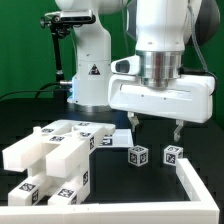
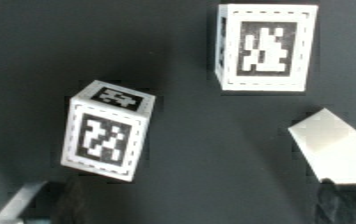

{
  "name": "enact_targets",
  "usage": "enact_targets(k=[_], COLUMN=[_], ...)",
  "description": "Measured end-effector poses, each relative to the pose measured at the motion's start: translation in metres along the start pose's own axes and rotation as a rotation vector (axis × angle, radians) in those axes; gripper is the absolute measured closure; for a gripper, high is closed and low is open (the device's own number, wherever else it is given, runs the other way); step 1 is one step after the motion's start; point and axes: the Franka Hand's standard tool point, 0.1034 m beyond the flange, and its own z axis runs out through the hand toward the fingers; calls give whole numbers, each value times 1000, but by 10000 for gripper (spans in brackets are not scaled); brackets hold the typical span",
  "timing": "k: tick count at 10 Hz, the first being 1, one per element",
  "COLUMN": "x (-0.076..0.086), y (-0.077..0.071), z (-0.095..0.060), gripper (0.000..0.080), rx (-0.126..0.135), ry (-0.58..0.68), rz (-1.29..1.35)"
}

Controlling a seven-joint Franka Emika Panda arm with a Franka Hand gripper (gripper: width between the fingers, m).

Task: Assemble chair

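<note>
- The big pile of chair parts [image 1: 55, 155] lies on the dark counter [image 1: 135, 195], at the exterior view's left.
- The end effector [image 1: 155, 126] hangs above, fingers spread wide, holding nothing.
- A white rail [image 1: 196, 178] sits close by.
- Right under it stand two small blocks. The tilted block [image 2: 107, 132] is nearer, and its long side looks slanted to the fingers. The other block [image 2: 264, 45] is farther.

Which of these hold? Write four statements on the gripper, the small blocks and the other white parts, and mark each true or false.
1. The gripper is open and empty. True.
2. The two small blocks are stacked one on the other. False: they stand side by side, apart.
3. The cluster of large white pieces lies at the exterior view's left. True.
4. The corner rail lies at the exterior view's left. False: it is at the right, beyond the small blocks.
</note>
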Motion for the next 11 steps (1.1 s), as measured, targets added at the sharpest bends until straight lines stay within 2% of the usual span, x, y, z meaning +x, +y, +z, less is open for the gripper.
enact_targets(k=[1, 3, 4, 6, 8, 10, 11], x=[-6, -26, -29, -31, -33, -35, -35], y=[-3, -23, -30, -33, -30, -28, -28], z=[5, 19, 23, 32, 44, 48, 48], gripper=[151, 151, 151, 151, 151, 151, 198], rx=[11, 4, 0, -13, -30, -37, -37], ry=[29, 30, 34, 37, 41, 40, 40], rz=[11, 18, 7, -2, -8, -10, -10])
